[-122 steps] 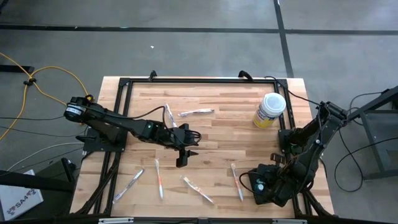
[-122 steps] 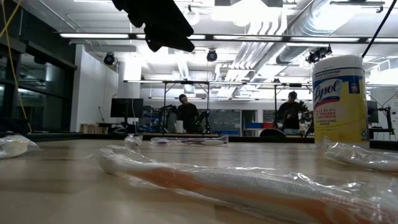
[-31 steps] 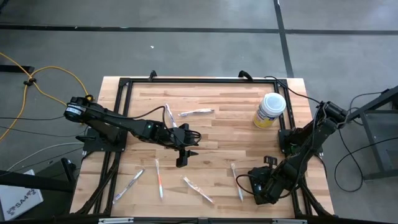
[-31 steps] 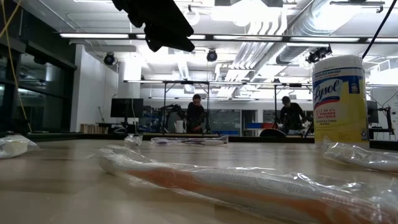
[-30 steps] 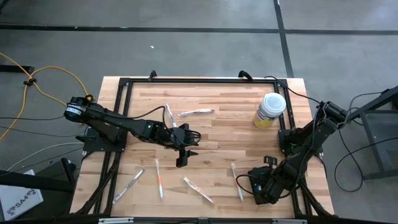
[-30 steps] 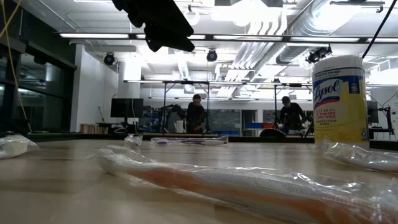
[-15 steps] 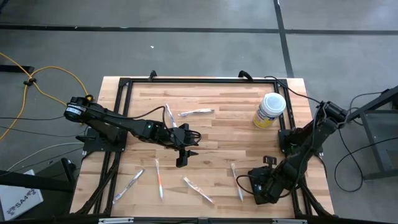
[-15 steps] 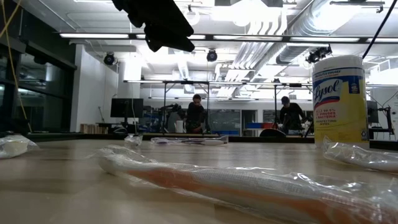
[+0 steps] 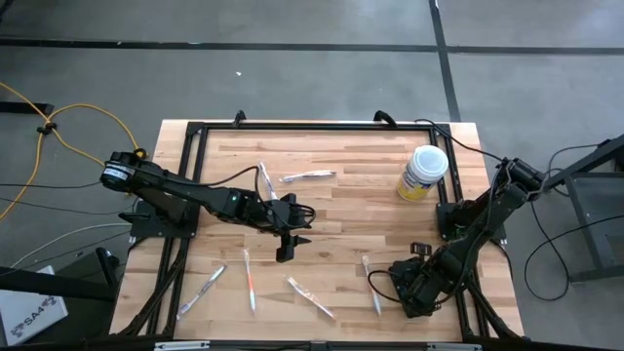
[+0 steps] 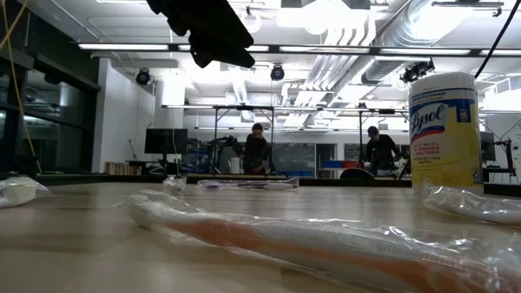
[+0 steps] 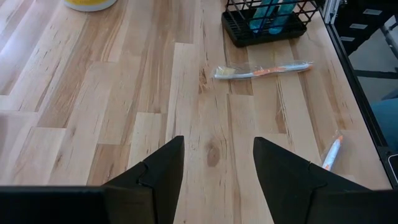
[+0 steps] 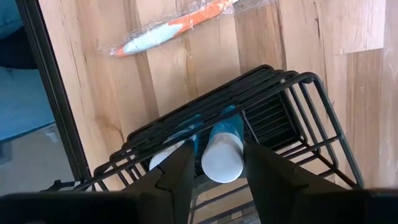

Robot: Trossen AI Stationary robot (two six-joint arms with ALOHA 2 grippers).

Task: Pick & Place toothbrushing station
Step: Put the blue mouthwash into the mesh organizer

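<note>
At the tabletop's (image 9: 341, 210) near-right corner, I have the right gripper (image 12: 214, 163) over the toothbrushing station (image 12: 261, 118).
I see its jaws spread, straddling a tube's white cap in the basket, not visibly clamped; white-capped tubes (image 12: 222, 152) stand inside. The left gripper (image 11: 214, 163) hovers mid-tabletop, jaws released. A wrapped toothbrush (image 11: 264, 70) lies just beside the station.

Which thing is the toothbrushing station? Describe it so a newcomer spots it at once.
Start at the wooden table's right side, at the corner away from the yellow canister, where the right hand hangs. Directly beneath that hand is a small black wire basket. Unlike the flat wrapped toothbrushes around it, it stands upright and holds blue-and-white tubes.
</note>
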